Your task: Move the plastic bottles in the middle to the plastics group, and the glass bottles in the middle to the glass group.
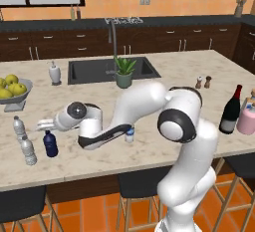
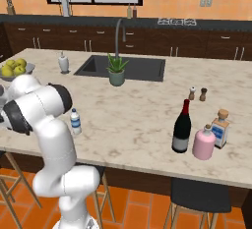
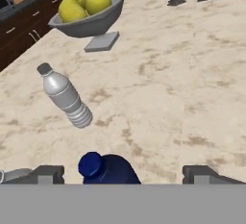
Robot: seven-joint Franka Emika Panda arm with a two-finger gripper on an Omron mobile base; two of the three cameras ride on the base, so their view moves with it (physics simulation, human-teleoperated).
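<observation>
Dark blue bottle (image 1: 50,143): we see it standing upright on the island counter (image 1: 149,156), just beside the two greyish water bottles (image 1: 24,141), so we judge it delivered to the plastics.
Gripper (image 3: 124,174): fingers spread wide, holding nothing, the blue cap between them.
Arm: we reach low and far left.
Blue-capped clear bottle (image 2: 75,121): mid-counter, unmoved.
Wine bottle (image 2: 181,127): beside the pink container (image 2: 204,143).
</observation>
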